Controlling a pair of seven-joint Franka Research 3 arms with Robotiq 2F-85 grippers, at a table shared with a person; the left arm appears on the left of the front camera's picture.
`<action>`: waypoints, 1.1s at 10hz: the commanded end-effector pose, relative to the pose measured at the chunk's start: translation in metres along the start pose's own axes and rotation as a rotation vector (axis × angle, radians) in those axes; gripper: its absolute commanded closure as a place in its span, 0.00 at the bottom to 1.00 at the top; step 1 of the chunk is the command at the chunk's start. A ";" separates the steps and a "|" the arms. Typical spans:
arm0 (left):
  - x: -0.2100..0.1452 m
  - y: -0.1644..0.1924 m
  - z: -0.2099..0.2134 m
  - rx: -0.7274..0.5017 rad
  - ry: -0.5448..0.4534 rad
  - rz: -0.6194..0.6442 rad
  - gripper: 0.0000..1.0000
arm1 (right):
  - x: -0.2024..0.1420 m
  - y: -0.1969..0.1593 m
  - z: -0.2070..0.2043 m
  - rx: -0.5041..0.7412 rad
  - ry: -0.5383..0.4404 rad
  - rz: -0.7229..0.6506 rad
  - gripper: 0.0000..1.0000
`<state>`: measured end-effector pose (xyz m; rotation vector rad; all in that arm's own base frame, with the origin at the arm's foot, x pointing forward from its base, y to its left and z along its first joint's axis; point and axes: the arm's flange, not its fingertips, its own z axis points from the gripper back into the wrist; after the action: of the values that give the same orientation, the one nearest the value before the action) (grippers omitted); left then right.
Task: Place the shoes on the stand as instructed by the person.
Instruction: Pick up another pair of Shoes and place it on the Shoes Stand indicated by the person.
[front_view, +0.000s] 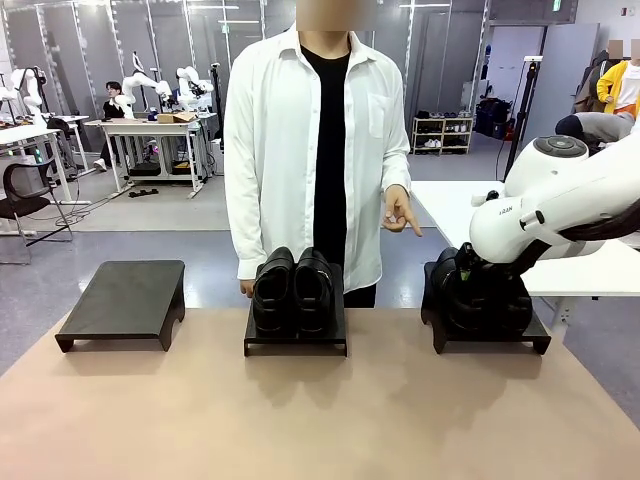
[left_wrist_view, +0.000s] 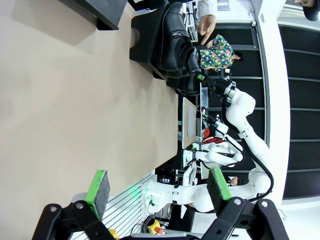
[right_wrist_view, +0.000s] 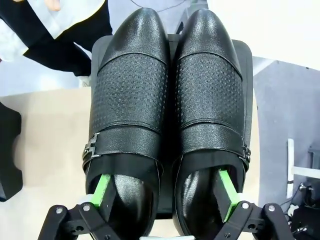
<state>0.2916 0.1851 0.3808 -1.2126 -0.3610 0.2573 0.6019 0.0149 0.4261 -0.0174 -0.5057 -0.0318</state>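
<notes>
Three black stands (front_view: 125, 300) seen on a tan table (front_view: 300, 420), one pair of shoes (front_view: 292, 290) on the middle stand, another pair (right_wrist_view: 167, 125) on the right stand with the right gripper (right_wrist_view: 165, 195) spread wide, one finger inside each shoe, left gripper (left_wrist_view: 157, 192) held open above bare table, the person's hand (front_view: 402, 212) pointing toward the right stand.

A tan table (front_view: 300, 420) runs across the room in front of me. Farther back, a white workbench (front_view: 150, 128) carries a cardboard box (front_view: 183, 117), and a black office chair (front_view: 25, 195) stands off to the left. Against the far wall sits a low shelf rack (front_view: 442, 134).
</notes>
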 end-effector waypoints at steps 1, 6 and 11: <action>-0.001 -0.002 0.001 -0.009 0.005 -0.013 0.00 | 0.000 0.000 -0.001 0.000 0.000 0.004 0.00; -0.001 -0.002 0.001 -0.009 0.005 -0.013 0.00 | -0.036 -0.043 0.088 0.292 0.140 -0.017 0.00; -0.001 -0.002 0.001 -0.009 0.005 -0.013 0.00 | -0.133 -0.157 0.135 0.769 0.179 -0.156 0.00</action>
<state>0.2917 0.1850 0.3807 -1.2125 -0.3602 0.2574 0.4257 -0.1182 0.4897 0.7008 -0.3285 0.0093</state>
